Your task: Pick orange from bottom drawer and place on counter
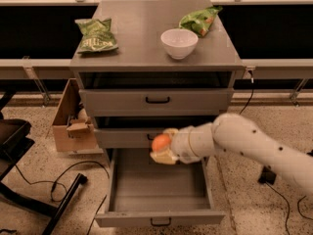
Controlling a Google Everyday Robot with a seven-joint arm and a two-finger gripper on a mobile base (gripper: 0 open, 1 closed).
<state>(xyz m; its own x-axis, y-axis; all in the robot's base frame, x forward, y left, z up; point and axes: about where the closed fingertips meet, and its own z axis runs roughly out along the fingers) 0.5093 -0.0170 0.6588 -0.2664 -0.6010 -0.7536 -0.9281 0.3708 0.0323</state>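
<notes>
The orange is small and round, held in my gripper, which is shut on it at the end of the white arm reaching in from the right. The gripper hovers above the open bottom drawer, level with the middle drawer's front. The bottom drawer is pulled out, its grey tray showing nothing inside, with a small black handle on its front. The counter is the flat grey top of the cabinet, above the gripper.
On the counter stand a white bowl and two green chip bags. A cardboard box sits left of the cabinet. A black chair base and cables lie on the floor at left.
</notes>
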